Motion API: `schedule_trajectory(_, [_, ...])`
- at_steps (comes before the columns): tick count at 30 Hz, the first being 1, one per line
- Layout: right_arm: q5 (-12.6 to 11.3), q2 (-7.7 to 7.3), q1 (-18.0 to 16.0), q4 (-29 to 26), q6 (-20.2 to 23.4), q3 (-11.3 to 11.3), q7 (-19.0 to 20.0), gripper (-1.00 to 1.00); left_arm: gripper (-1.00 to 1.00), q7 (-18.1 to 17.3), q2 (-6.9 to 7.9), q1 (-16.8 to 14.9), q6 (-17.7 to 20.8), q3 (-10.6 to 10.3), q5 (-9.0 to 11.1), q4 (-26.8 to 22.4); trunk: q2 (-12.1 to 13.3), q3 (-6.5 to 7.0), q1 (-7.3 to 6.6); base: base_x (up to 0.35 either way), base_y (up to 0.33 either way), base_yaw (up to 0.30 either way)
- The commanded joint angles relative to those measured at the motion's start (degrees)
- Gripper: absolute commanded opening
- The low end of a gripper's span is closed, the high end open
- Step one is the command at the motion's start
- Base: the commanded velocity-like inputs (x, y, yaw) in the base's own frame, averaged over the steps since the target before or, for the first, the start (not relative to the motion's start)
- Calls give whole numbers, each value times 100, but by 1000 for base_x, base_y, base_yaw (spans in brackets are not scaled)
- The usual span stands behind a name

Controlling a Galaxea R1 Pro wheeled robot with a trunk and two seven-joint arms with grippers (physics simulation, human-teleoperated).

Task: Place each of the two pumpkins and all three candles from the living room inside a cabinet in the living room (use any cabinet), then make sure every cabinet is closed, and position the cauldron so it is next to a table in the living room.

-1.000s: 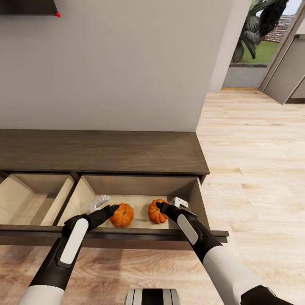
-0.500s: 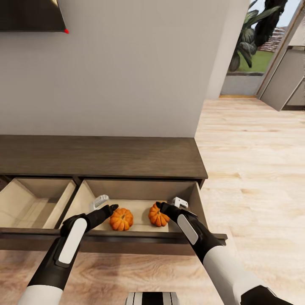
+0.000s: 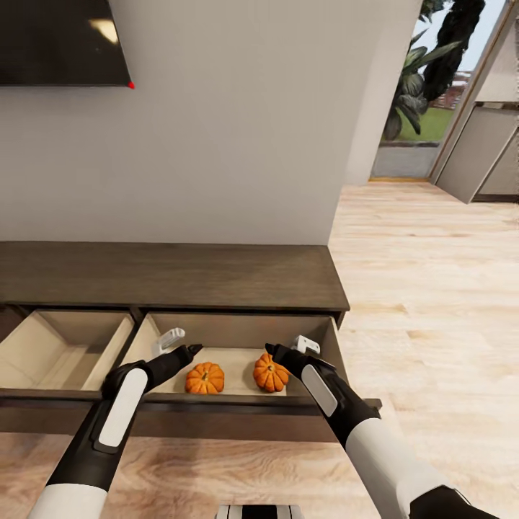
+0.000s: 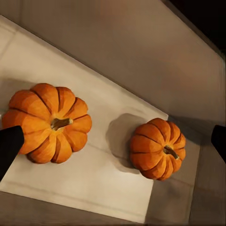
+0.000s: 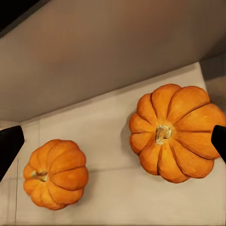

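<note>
Claws first: the left claw (image 3: 189,351) is hovering with its jaws spread wide and empty just above the left pumpkin (image 3: 205,378), and the right claw (image 3: 274,351) is hovering likewise, jaws parted and holding nothing, above the right pumpkin (image 3: 270,372). Both pumpkins are sitting upright, stems up, on the pale floor of the pulled-out drawer (image 3: 328,339) at the right end of the cabinet (image 3: 173,274), near each other but apart. In the left wrist view the nearer pumpkin (image 4: 49,122) is lying beside one dark fingertip (image 4: 9,147), with the other pumpkin (image 4: 157,148) further off; the right wrist view mirrors this, its nearer pumpkin (image 5: 176,132) lying against one fingertip (image 5: 219,141) and the far one (image 5: 56,174) nearer the opposite tip. Each pumpkin is thus lying below and slightly to one side of its own arm's claw. A second drawer (image 3: 43,346) to the left is also standing open. Judging from this, the pumpkins are already stowed; both drawers are awaiting closing.
</note>
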Motion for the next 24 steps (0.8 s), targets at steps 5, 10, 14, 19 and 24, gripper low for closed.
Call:
schedule_trajectory(5, [-60,-4,-1,-12,12,24,-53,100,100,45,-3,-2,20,1,60,-12,5,107,-15,-85,6,0])
schedule_trajectory(10, [-58,-8,0,-12,-4,24,-53,100,100,44,-5,-2,20,6,60,-12,12,217,-28,-147,1,0])
schedule_trajectory(14, [-52,-12,-1,-12,-12,24,-53,100,100,44,-6,-2,20,5,64,-12,17,306,-38,-18,0,0])
schedule_trajectory(19, [-51,-13,-1,-12,-14,24,-50,100,100,30,-5,-2,20,5,68,-12,24,417,-51,-2,0,0])
schedule_trajectory(24, [-43,-13,-1,-12,-14,24,-51,100,100,19,-5,-2,20,4,69,-19,30,528,-64,0,0,0])
